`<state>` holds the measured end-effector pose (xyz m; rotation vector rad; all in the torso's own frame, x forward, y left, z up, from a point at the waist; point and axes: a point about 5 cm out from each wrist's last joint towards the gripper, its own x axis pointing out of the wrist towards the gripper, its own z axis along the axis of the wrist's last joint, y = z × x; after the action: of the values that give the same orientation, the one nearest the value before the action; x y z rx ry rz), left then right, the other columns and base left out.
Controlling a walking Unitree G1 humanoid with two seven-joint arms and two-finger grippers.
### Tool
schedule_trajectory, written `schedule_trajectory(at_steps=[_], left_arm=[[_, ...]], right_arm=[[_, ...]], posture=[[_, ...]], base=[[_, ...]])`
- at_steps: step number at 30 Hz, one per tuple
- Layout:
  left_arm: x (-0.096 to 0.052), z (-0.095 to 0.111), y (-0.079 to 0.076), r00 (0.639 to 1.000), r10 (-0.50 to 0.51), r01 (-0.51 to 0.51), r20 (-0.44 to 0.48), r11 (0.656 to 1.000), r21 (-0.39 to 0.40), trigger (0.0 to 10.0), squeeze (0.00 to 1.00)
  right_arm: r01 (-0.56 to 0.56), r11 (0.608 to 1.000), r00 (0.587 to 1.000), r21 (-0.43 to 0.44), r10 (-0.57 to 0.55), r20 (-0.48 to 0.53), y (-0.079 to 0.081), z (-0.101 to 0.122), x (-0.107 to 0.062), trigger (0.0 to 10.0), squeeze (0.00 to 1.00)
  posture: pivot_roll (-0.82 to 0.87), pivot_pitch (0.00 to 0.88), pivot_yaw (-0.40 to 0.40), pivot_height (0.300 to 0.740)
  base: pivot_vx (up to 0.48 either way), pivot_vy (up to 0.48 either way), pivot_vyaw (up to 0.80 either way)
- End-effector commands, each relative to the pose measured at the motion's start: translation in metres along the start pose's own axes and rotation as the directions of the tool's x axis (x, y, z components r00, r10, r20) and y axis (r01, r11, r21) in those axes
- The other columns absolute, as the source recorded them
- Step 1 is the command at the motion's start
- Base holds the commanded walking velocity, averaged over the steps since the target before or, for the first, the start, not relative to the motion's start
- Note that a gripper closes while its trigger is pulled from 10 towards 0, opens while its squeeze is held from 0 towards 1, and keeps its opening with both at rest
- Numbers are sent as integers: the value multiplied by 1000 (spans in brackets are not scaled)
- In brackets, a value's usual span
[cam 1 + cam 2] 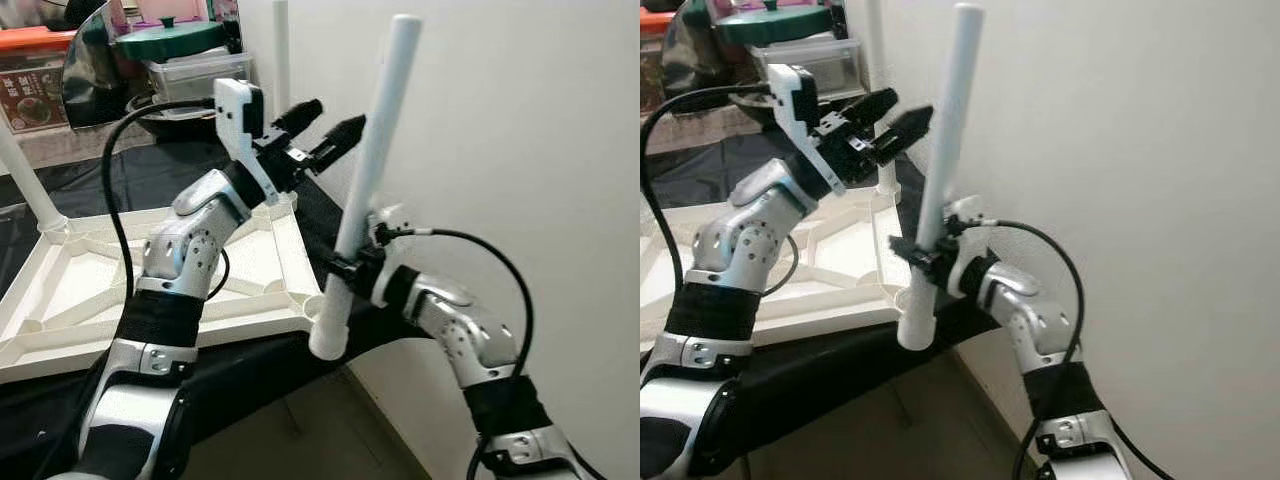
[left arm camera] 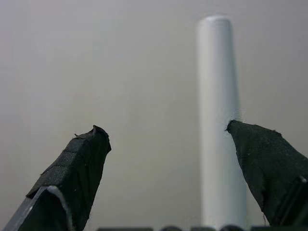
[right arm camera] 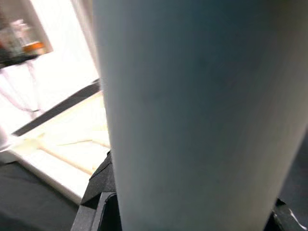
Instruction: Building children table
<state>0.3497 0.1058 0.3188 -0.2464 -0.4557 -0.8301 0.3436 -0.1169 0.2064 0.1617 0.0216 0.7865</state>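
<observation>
The right claw (image 1: 345, 268) is clamped around the lower part of a long white round table leg (image 1: 372, 160), which stands tilted, its top leaning towards the plain wall (image 1: 520, 130) on the claw's right. The left claw (image 1: 322, 128), fingers spread apart, hangs up and left of the right claw, just beside the leg's upper half. Below and left of both claws, the upturned white ribbed children's tabletop (image 1: 60, 290) lies on a black cloth (image 1: 250, 365). Behind the left claw stand stacked plastic storage boxes (image 1: 195, 70).
</observation>
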Motion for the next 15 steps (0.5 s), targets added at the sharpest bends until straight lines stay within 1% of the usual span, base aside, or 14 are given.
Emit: schedule_trajectory(at_steps=[1, 2, 3, 4, 5, 7, 8, 9, 10, 11, 12, 13, 14, 15], left_arm=[[-9, 3, 5, 998, 66, -66, 1, 997, 34, 10000, 0], [-9, 3, 5, 998, 66, -66, 1, 997, 34, 10000, 0], [-15, 3, 6, 994, 104, -104, 15, 994, 37, 10000, 0], [-19, 4, 7, 992, 127, -128, 24, 991, 35, 10000, 0], [-19, 4, 7, 992, 127, -128, 24, 991, 35, 10000, 0], [-27, 1, 7, 983, 184, -185, 25, 981, 50, 10000, 0], [-27, 1, 7, 983, 184, -185, 25, 981, 50, 10000, 0], [-31, -2, 6, 976, 215, -216, 28, 975, 55, 10000, 0], [-31, -2, 6, 976, 215, -216, 28, 975, 55, 10000, 0], [-44, -9, 6, 953, 300, -302, 36, 952, 58, 10000, 0], [-50, -12, 6, 942, 335, -336, 37, 940, 63, 10000, 0], [-50, -12, 6, 942, 335, -336, 37, 940, 63, 10000, 0], [-54, -14, 6, 931, 363, -365, 36, 929, 59, 10000, 0], [-60, -18, 5, 919, 393, -394, 30, 917, 65, 10000, 0]], right_arm=[[25, 999, 998, -21, -24, 56, -3, 15, -2, 0, 0], [25, 999, 998, -21, -24, 56, -3, 15, -2, 0, 0], [45, 998, 996, -32, -43, 77, -4, 21, -5, 3294, 0], [58, 998, 994, -39, -54, 91, -5, 24, -6, 10000, 0], [58, 998, 994, -39, -54, 91, -5, 24, -6, 10000, 0], [94, 995, 989, -45, -88, 121, -5, 32, -10, 10000, 0], [94, 995, 989, -45, -88, 121, -5, 32, -10, 10000, 0], [109, 993, 986, -48, -102, 135, -5, 35, -13, 10000, 0], [109, 993, 986, -48, -102, 135, -5, 35, -13, 10000, 0], [259, 960, 954, -107, -237, 185, -10, 48, -19, 10000, 0], [332, 935, 930, -126, -301, 211, -12, 53, -22, 10000, 0], [332, 935, 930, -126, -301, 211, -12, 53, -22, 10000, 0], [384, 916, 905, -118, -349, 244, -15, 56, -24, 10000, 0], [380, 920, 899, -95, -342, 274, -15, 58, -24, 10000, 0]], posture=[[9, 0, -6, 740], [9, 0, -6, 740], [7, 0, -4, 740], [7, 0, -3, 740], [7, 0, -3, 740], [10, 0, -9, 740], [10, 0, -9, 740], [10, 0, -7, 740], [10, 0, -7, 740], [4, 0, -6, 740], [2, 0, -5, 740], [2, 0, -5, 740], [-1, 0, -3, 740], [-1, 0, -4, 740]], base=[[0, 0, 0], [0, 0, 0], [0, 0, 0], [0, 0, 0], [0, 0, 0], [0, 0, 0], [0, 0, 0], [0, 0, 0], [0, 0, 0], [0, 0, 0], [0, 0, 0], [0, 0, 0], [0, 0, 0], [0, 0, 0]])
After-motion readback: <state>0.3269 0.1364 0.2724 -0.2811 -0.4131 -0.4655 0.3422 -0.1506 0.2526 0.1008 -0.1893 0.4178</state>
